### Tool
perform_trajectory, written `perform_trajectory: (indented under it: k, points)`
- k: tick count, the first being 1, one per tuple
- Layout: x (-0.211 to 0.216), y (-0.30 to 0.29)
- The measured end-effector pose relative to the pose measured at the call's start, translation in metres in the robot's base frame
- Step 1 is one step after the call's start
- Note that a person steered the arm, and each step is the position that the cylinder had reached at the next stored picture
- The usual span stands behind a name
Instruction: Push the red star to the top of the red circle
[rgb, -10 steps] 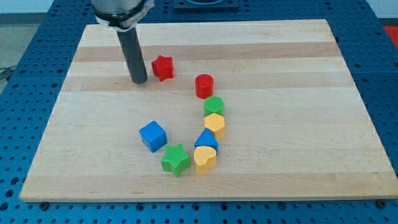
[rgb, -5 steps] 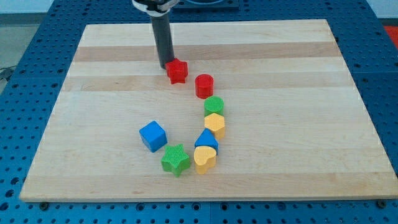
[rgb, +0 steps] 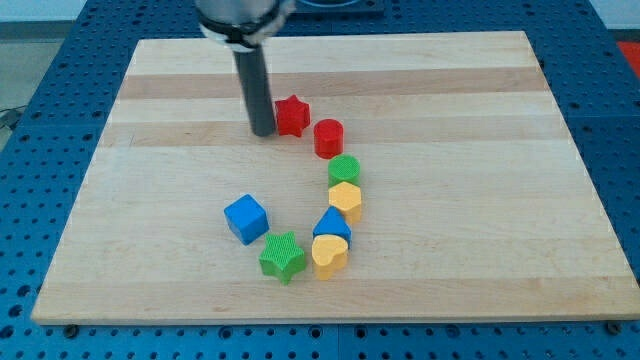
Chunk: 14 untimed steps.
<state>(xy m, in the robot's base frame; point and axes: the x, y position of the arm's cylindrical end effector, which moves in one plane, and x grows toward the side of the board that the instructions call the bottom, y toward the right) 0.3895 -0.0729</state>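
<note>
My tip (rgb: 262, 132) sits tight on the red star's (rgb: 291, 116) left; tool has no jaws, and pushing right risks bumping the red circle (rgb: 328, 138).

Two red blocks (rgb: 291, 116), two green (rgb: 344, 169), two yellow (rgb: 345, 198), two blue (rgb: 246, 218) — eight.

A pale wooden board (rgb: 480, 150) with visible grain bands and a smooth, matt finish lies on a blue perforated surface (rgb: 610, 120) that looks like metal or plastic. The dark rod ending in my tip (rgb: 263, 132) is smooth with a faint sheen. The red star (rgb: 291, 115), red circle (rgb: 328, 137) and blue cube (rgb: 246, 218) look like smooth matt plastic, while the green star (rgb: 283, 256) shows a fine ribbed texture.
</note>
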Motion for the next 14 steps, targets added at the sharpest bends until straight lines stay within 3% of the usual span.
perform_trajectory:
  k: [1, 5, 8, 11, 14]
  points:
    - [0.023, 0.025]
    - [0.024, 0.046]
    - [0.047, 0.026]
    - [-0.025, 0.025]
    - [-0.034, -0.003]
